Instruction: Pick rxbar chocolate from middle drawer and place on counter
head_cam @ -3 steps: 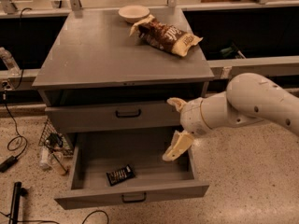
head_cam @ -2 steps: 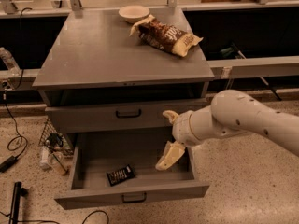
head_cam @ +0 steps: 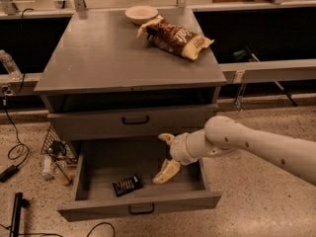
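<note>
The rxbar chocolate (head_cam: 127,184), a small dark bar with pale lettering, lies flat on the floor of the open middle drawer (head_cam: 140,202), left of centre near the front. My gripper (head_cam: 166,155) hangs over the drawer's middle, to the right of the bar and above it, not touching it. Its two cream fingers (head_cam: 167,171) are spread apart with nothing between them. The counter (head_cam: 103,58) is the grey top of the cabinet above.
A brown-and-cream snack bag (head_cam: 177,37) and a pale bowl (head_cam: 141,14) sit at the counter's back right. The drawer above (head_cam: 133,120) is shut. Bottles and cables (head_cam: 54,162) lie on the floor to the left.
My arm has moved left and down, bringing the gripper from the drawer's right side to over its middle, nearer the bar. The bar has not moved.
</note>
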Available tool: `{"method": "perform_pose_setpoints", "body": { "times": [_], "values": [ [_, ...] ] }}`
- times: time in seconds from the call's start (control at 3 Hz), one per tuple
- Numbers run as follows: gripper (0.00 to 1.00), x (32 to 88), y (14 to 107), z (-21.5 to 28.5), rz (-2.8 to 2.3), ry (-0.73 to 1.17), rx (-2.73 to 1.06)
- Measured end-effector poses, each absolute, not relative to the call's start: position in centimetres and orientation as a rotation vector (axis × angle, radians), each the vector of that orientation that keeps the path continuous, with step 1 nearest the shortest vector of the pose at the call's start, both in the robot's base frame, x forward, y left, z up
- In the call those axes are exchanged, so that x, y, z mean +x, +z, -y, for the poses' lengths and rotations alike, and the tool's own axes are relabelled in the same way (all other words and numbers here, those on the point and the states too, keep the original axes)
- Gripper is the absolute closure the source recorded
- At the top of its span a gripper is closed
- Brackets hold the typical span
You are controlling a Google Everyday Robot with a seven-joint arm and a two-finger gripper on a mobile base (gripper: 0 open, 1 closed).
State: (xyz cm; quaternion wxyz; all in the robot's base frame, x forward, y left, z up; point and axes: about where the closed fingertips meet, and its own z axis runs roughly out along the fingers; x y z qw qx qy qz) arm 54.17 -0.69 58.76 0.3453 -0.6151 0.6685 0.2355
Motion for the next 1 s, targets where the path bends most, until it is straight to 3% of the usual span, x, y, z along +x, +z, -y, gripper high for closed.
{"method": "perform_pose_setpoints", "body": {
  "times": [0.33,0.67,1.0],
  "values": [
    [0.34,55.1,52.8,-1.7,-1.678,0.740,-1.652],
    [0.25,56.0,49.5,-4.1,-1.609,0.819,-1.692],
    [0.02,56.9,47.1,-6.4,-1.528,0.861,-1.727]
  ]
}}
